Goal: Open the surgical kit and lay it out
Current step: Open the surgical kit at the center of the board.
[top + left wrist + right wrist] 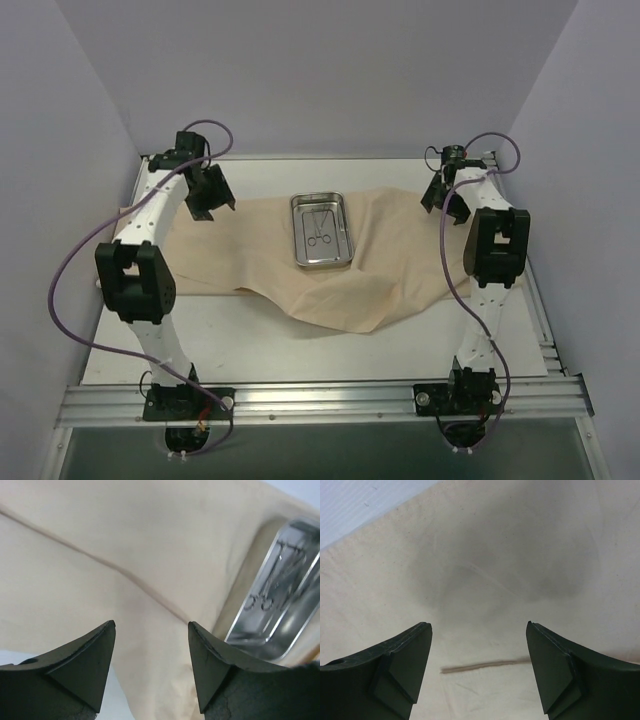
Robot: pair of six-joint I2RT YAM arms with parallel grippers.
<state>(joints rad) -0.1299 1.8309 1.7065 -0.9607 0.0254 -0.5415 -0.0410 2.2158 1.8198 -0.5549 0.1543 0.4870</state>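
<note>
The beige cloth wrap (260, 255) lies spread across the table, its front edge bunched toward the middle. On it, at the centre back, sits the shiny steel tray (322, 231) with the thin scissor-like instruments (318, 229) inside. The tray (280, 605) also shows at the right of the left wrist view, instruments (272, 582) in it. My left gripper (210, 197) hovers open over the cloth's left part (100, 570), nothing between its fingers. My right gripper (447, 196) is open above the cloth's right end (520, 555), also holding nothing.
The white table top (200, 340) shows in front of the cloth. Grey walls close in at the back and both sides. A metal rail (320, 400) carries both arm bases at the near edge.
</note>
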